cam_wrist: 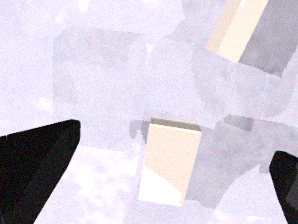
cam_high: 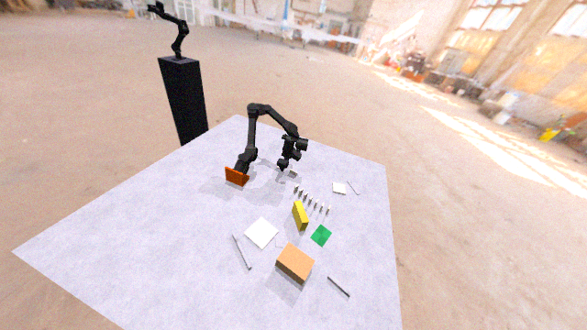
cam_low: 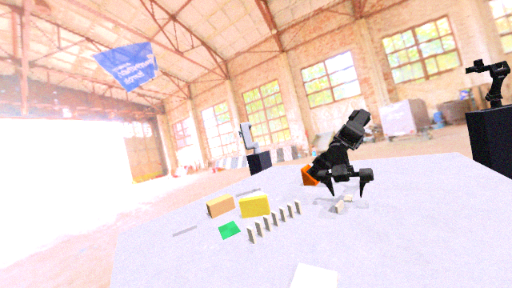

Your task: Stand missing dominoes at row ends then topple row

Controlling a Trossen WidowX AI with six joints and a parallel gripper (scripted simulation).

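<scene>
From left to right in the top view, 1 black pedestal carries 1 black arm beyond the table. Next come 1 gray stick, 1 orange mount at the foot of the working arm, and 1 larger white square.

The 1 gripper is released, its 2 fingers spread wide and pointing down, with nothing grasped. It is above the 2 loose dominoes, which lie on the table near each other: 1 shows between the fingertips in the wrist view, the nearer domino, and 1 toward that view's upper right, the other domino.

Further right are 1 tan block and 1 yellow block, beside a row of 7 upright dominoes, spaced apart. Then 1 green square, 1 dark stick, 1 smaller white square and 1 thin stick lie flat.
</scene>
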